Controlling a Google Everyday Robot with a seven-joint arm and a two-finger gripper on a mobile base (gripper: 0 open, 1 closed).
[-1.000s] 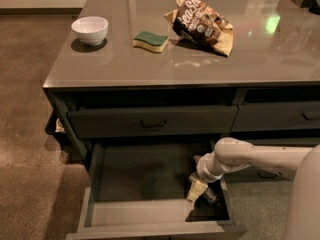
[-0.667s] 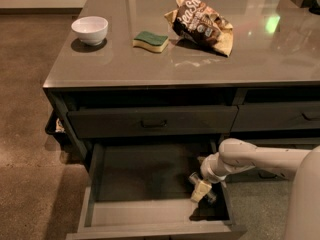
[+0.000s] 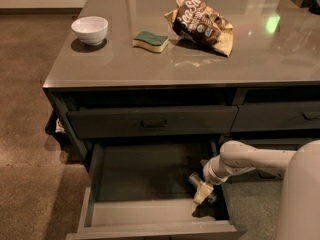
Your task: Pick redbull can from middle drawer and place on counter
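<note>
Middle drawer (image 3: 145, 176): open, below the counter (image 3: 125, 64). Redbull can (image 3: 195, 180): lying on the drawer floor at the right side, against the gripper's far edge. Gripper (image 3: 202, 194): inside the drawer's near-right corner; whether it grasps the can cannot be told.

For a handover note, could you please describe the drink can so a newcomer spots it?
Below the glossy grey-brown counter, the wide dark-grey drawer stands open. By its right wall, at the cream gripper, lies a small slim metal can, the drawer's only object.
</note>
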